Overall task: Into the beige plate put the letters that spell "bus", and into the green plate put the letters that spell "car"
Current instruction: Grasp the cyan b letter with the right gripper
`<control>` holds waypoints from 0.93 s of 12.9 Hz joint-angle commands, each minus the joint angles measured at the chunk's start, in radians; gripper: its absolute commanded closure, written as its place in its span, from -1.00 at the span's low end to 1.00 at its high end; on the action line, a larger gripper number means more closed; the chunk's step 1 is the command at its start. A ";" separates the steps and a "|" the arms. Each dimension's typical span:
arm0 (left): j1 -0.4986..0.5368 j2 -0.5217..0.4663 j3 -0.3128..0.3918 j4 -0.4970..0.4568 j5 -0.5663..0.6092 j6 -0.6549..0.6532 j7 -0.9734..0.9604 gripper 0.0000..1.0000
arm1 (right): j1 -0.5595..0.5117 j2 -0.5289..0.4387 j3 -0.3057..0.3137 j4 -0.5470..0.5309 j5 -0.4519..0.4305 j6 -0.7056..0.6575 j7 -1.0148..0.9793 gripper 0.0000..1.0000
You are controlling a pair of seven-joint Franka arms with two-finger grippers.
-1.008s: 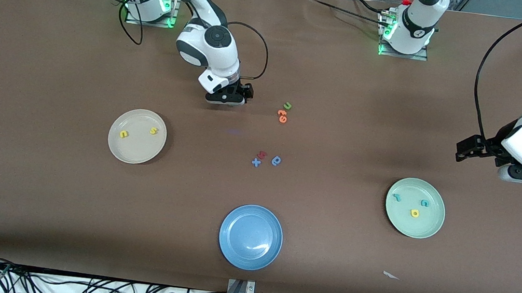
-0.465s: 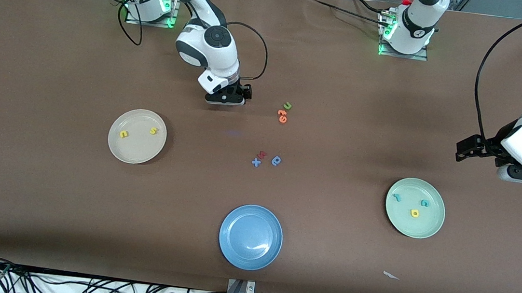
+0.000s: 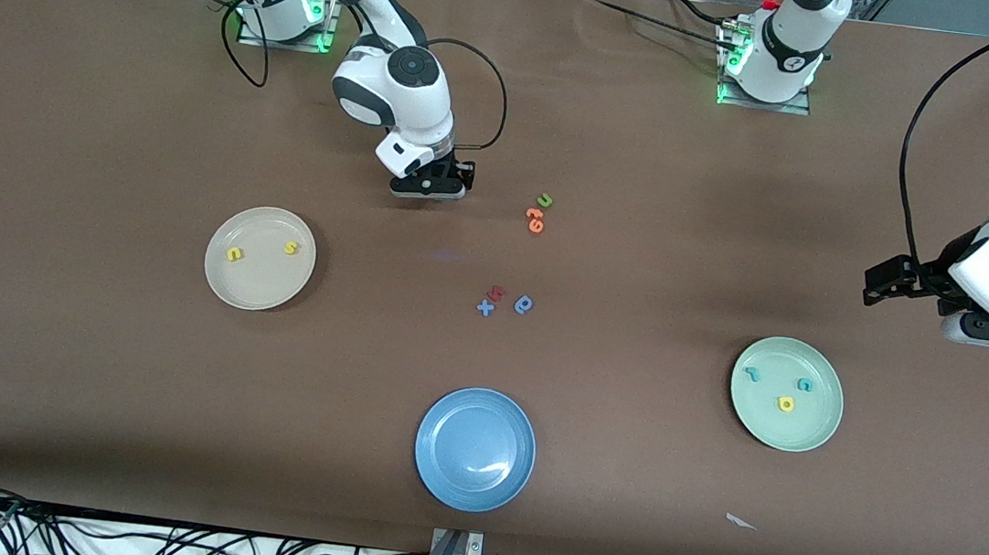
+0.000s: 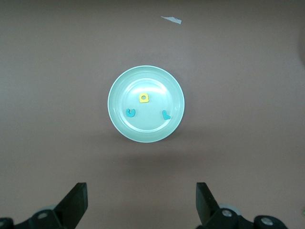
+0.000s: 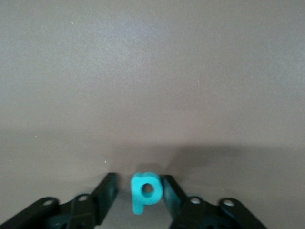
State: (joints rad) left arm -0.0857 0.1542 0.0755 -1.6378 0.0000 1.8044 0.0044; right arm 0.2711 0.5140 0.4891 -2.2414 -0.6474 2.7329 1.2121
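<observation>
Brown matting covers the worktop [image 3: 110, 90], and on it we see three round shallow plates. At the right arm's end sits the plain cream-beige plate [image 3: 257, 289], and in it lie a tiny yellow foam "u" [image 3: 235, 255] and a tiny yellow foam "s" [image 3: 292, 248], well apart. At the left arm's end sits the pale mint-green plate [image 3: 818, 431], and in it we find a teal foam "r" [image 3: 753, 374], a teal foam "c" [image 3: 805, 384] and a yellow foam "a" [image 3: 785, 404]. A plain blue plate [image 3: 475, 449] lies nearest the front camera, between the two.

We see the right claw [image 3: 428, 190] low at the worktop, farther from the front camera than the beige plate. In the right wrist view its black fingers [image 5: 107, 193] stand on either side of a small teal foam stem-and-bowl letter [image 5: 145, 191]; one finger looks to touch it, the other is just beside it, so we cannot tell whether the pinch is made.

The left claw [image 4: 142, 202] waits high over the worktop near the green plate, its fingers spread wide and holding nothing.

Near mid-worktop lie a green foam "u" [image 3: 545, 200] with orange foam letters [image 3: 535, 220] just beside it, and a blue foam "x" [image 3: 485, 308], a small red foam letter [image 3: 497, 293] and a blue stem-and-bowl letter [image 3: 524, 304]. A white paper scrap [image 3: 741, 521] lies nearer the camera than the green plate.
</observation>
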 commanded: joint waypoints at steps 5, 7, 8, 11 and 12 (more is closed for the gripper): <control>0.009 -0.007 -0.006 -0.008 -0.001 -0.005 0.028 -1.00 | 0.004 0.006 -0.018 -0.003 -0.034 -0.004 0.018 0.88; 0.009 -0.007 -0.006 -0.011 -0.001 -0.005 0.028 -1.00 | 0.004 -0.009 -0.018 -0.003 -0.034 -0.006 0.012 0.89; 0.011 -0.007 -0.005 -0.011 -0.001 -0.005 0.028 -1.00 | 0.000 -0.035 -0.021 -0.004 -0.034 -0.013 0.000 0.89; 0.012 -0.007 -0.005 -0.011 -0.001 -0.007 0.029 -1.00 | -0.048 -0.144 -0.026 -0.015 -0.032 -0.151 -0.086 0.88; 0.012 -0.007 -0.005 -0.011 -0.001 -0.007 0.029 -1.00 | -0.087 -0.178 -0.024 -0.033 -0.031 -0.156 -0.135 0.88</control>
State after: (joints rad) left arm -0.0822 0.1542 0.0755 -1.6442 0.0000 1.8044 0.0088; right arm 0.2399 0.4342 0.4580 -2.2332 -0.6668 2.6156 1.1449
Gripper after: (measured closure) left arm 0.000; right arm 0.718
